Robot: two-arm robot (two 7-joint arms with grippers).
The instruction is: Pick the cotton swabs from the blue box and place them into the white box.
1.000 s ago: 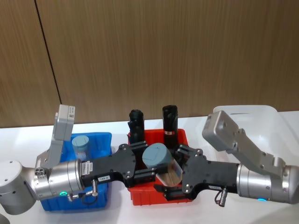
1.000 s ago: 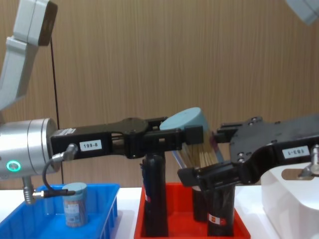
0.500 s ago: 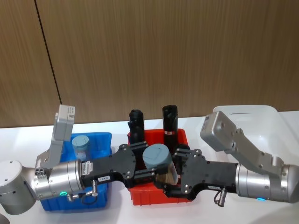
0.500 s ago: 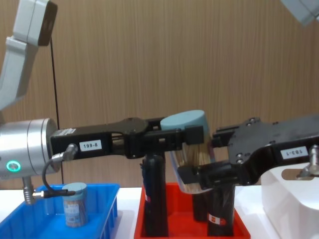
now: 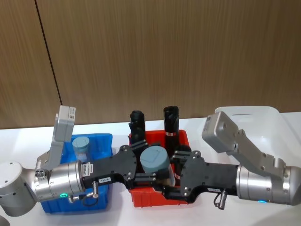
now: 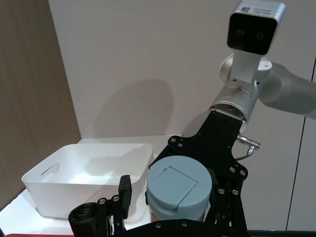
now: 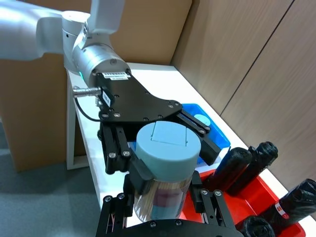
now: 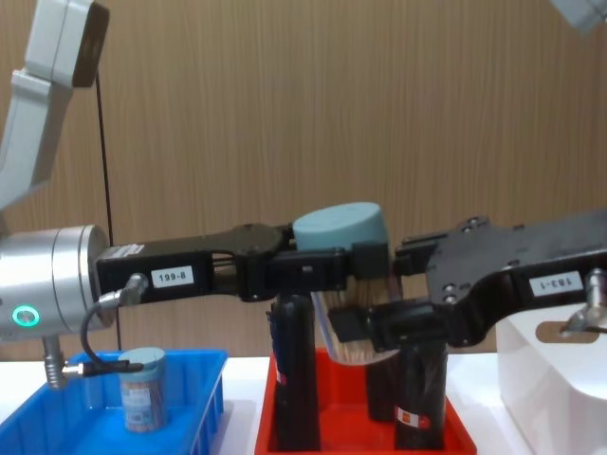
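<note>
One tub of cotton swabs (image 5: pixel 155 160) with a grey-blue lid hangs upright above the red tray (image 5: pixel 141 197). My left gripper (image 5: pixel 149 168) is opening around it just under the lid (image 8: pixel 339 226). From the other side my right gripper (image 5: pixel 170 173) is shut on the tub's clear lower body (image 7: pixel 163 195), its pads against both sides. Another tub of cotton swabs (image 5: pixel 81 145) stands in the blue box (image 5: pixel 101 141) at the left. The white box (image 5: pixel 254 115) sits at the right, behind my right arm.
Tall black wrapped rolls (image 5: pixel 170 120) stand in the red tray between the two boxes, right below the held tub. In the chest view the white box (image 8: pixel 560 379) is at the lower right and the blue box (image 8: pixel 57 427) at the lower left.
My right gripper moved left onto the tub and closed around its lower body. The tub swung from tilted to upright. The left arm stayed in place.
</note>
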